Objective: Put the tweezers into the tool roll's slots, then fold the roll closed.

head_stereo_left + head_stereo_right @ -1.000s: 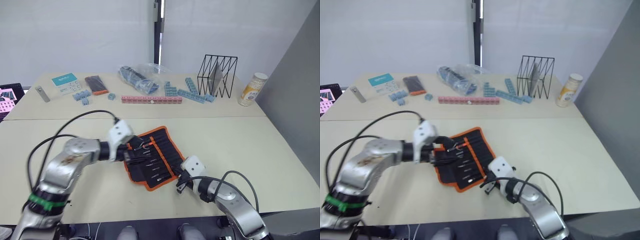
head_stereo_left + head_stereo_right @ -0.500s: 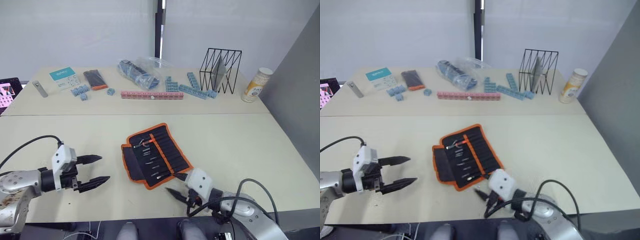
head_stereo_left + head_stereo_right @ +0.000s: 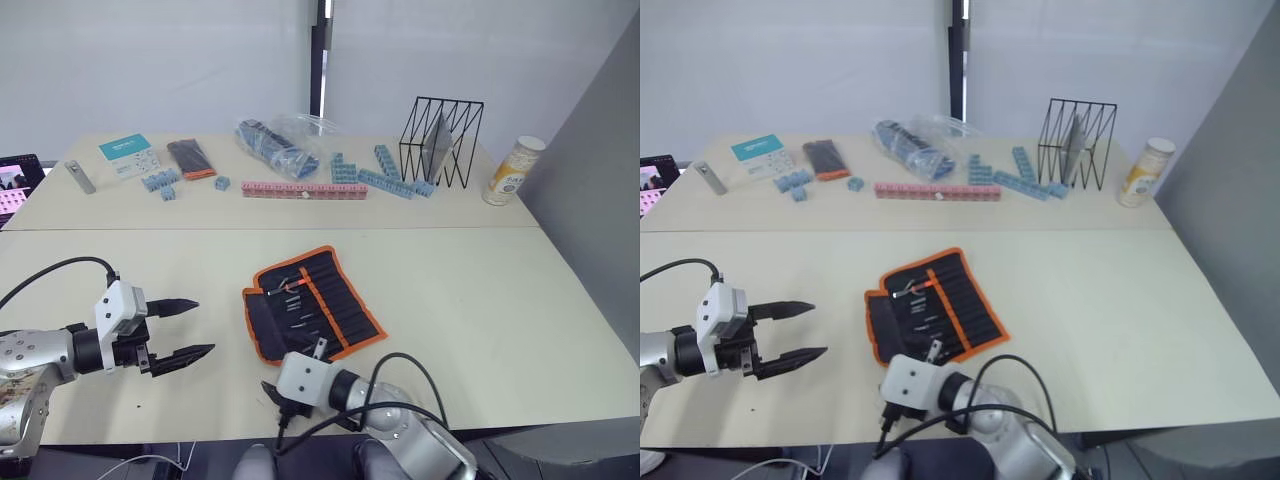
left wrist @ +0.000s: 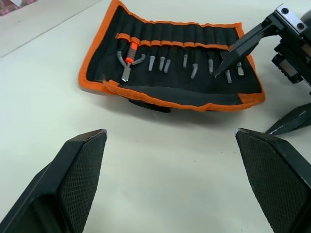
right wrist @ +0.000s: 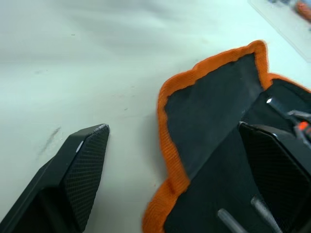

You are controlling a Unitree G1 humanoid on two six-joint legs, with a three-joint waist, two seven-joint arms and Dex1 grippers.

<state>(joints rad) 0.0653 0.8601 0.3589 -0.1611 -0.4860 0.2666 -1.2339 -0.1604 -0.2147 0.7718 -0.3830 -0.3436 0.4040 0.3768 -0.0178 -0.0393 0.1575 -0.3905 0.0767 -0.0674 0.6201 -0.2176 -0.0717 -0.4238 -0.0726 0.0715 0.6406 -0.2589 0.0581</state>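
Both grippers (image 3: pixel 183 328) (image 5: pixel 170 160) gape; right finger (image 5: pixel 279 162) hides part of the tool roll (image 3: pixel 312 310).

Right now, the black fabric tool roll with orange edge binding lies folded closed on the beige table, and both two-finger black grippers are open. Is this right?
Not quite. The black fabric tool roll with orange edge binding lies unrolled and open on the beige table, its slots and slim metal tools showing, as the left wrist view shows. Both the left gripper and the right gripper are indeed open.
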